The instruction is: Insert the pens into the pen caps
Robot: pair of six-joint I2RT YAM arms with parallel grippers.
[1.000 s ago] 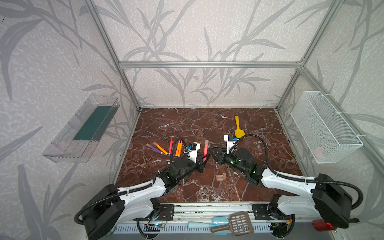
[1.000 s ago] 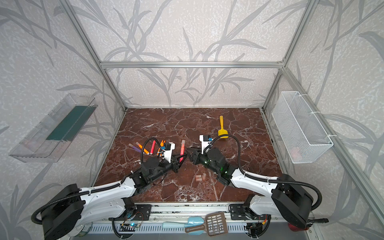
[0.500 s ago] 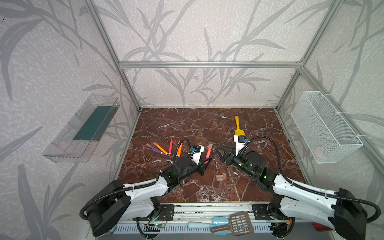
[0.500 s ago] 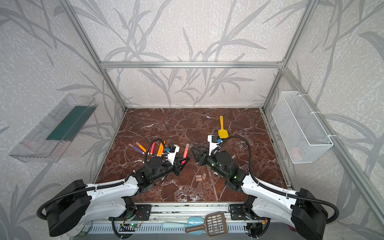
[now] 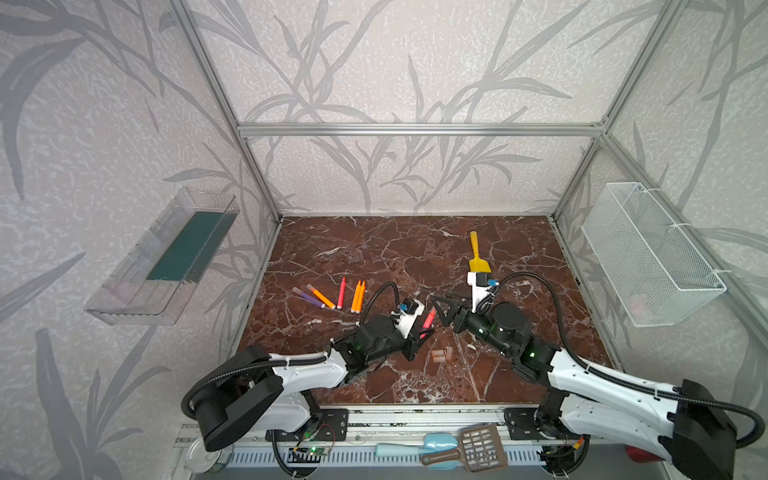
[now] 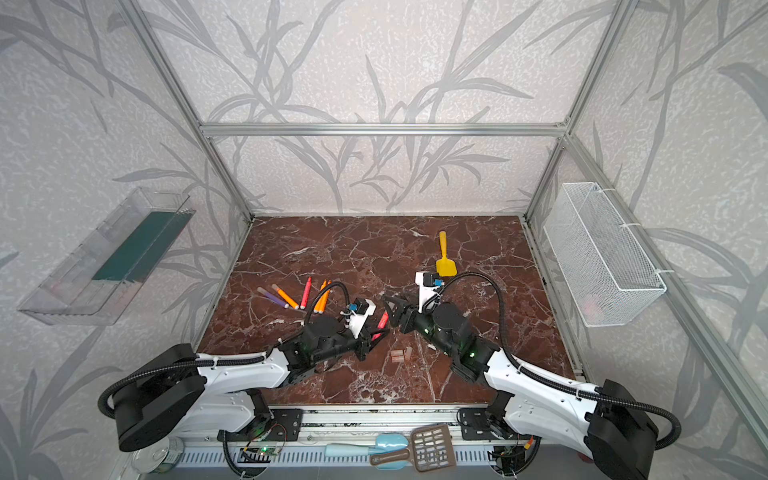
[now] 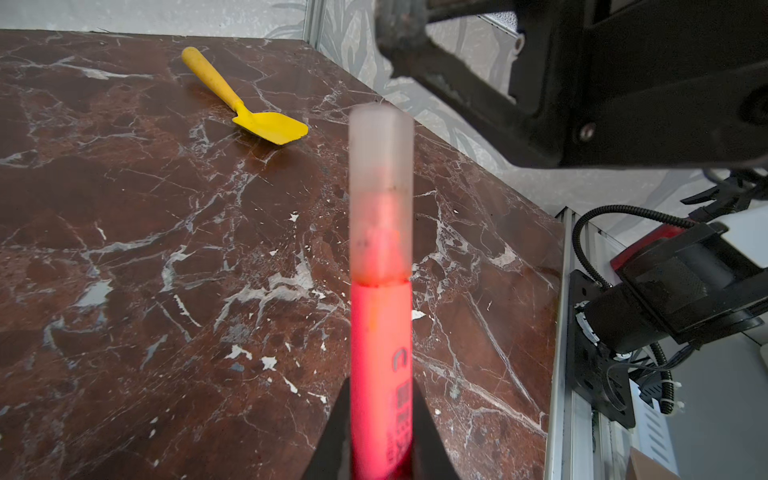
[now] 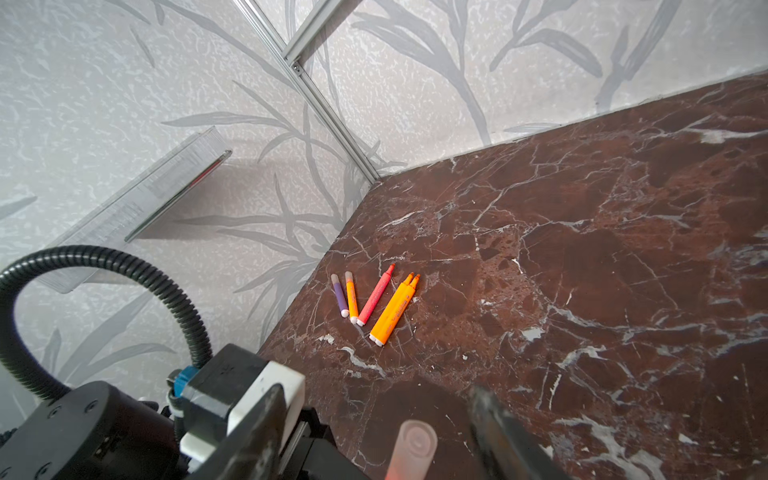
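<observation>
Left wrist view is showing the left gripper [image 7: 380, 419] clamping a red-pink pen [image 7: 380, 345] over the table's [image 7: 124, 249] near middle, the right gripper [image 8: 376, 411] standing parted just beside its cap [image 7: 380, 187].

Only a blurred "C"-like mark legible on red-pink pen [image 7: 380, 332] barrel; remaining print unreadable. Print on orange pens [image 8: 395, 309] too small.

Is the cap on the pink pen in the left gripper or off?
On: translucent cap covers the tip of the pink pen, flush against its barrel.
</observation>
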